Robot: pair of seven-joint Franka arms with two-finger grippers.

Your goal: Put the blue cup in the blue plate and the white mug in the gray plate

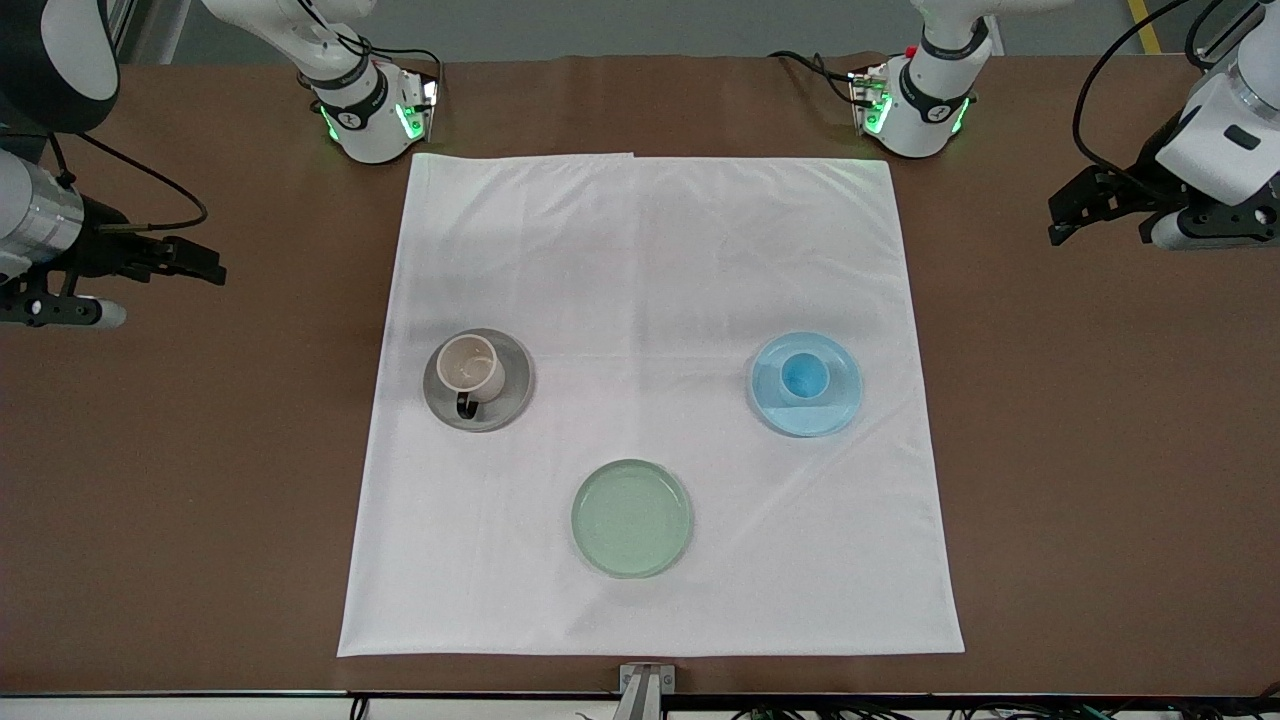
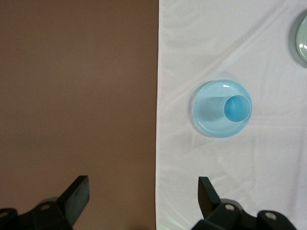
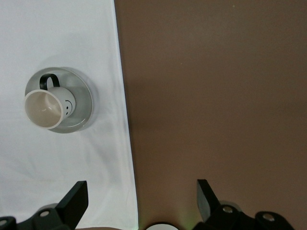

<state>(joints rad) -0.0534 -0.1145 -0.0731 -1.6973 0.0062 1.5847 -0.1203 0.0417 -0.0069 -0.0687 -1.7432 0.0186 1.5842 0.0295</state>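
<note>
While both arms have fingers spread over bare worktop (image 1: 200, 480), left tool (image 2: 144, 194) & right tool (image 3: 142, 196) hold nothing; blue cup (image 1: 804, 378) sits upright in blue plate (image 1: 838, 403), white mug (image 1: 470, 367) in gray plate (image 1: 515, 390).

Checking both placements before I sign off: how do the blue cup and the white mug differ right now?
The white mug has a dark loop handle; the blue cup has none. The mug sits on the gray plate toward the right arm's end, the cup on the blue plate toward the left arm's. Both stand upright, ungripped.
</note>
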